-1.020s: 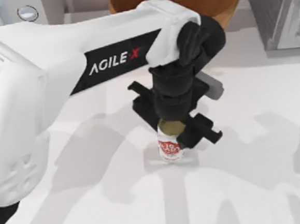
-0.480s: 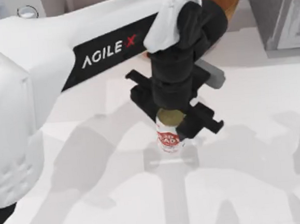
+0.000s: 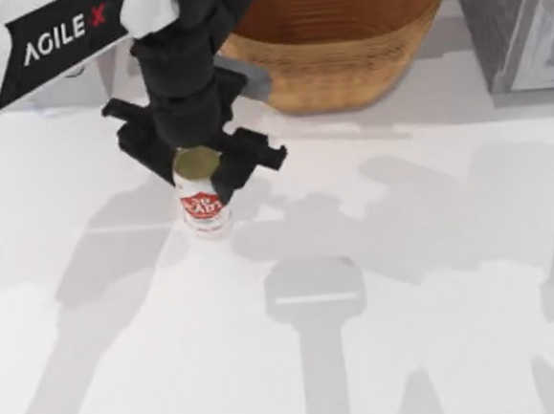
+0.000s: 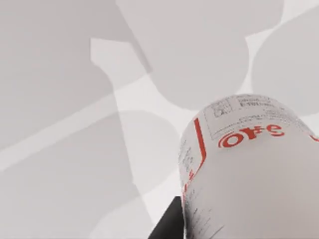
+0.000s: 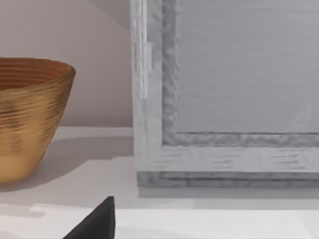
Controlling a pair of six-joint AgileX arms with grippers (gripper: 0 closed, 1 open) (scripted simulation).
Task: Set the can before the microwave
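Note:
My left gripper is shut on the can, a small upright tin with a white label, red lettering and a dull gold top. It holds the can over the left part of the table, left of the basket. In the left wrist view the can looms close, with one dark finger beside it and shadowed table beyond. The microwave is mostly hidden behind my left arm at the back left; a pale strip of it shows below the arm. A black fingertip of my right gripper shows in the right wrist view.
A woven basket stands at the back centre, also in the right wrist view. A dark grey speckled box with a pale framed panel stands at the back right. Arm shadows cross the white tabletop.
My left gripper has carried the can from the table's middle to the left and toward the back. The basket is now uncovered.

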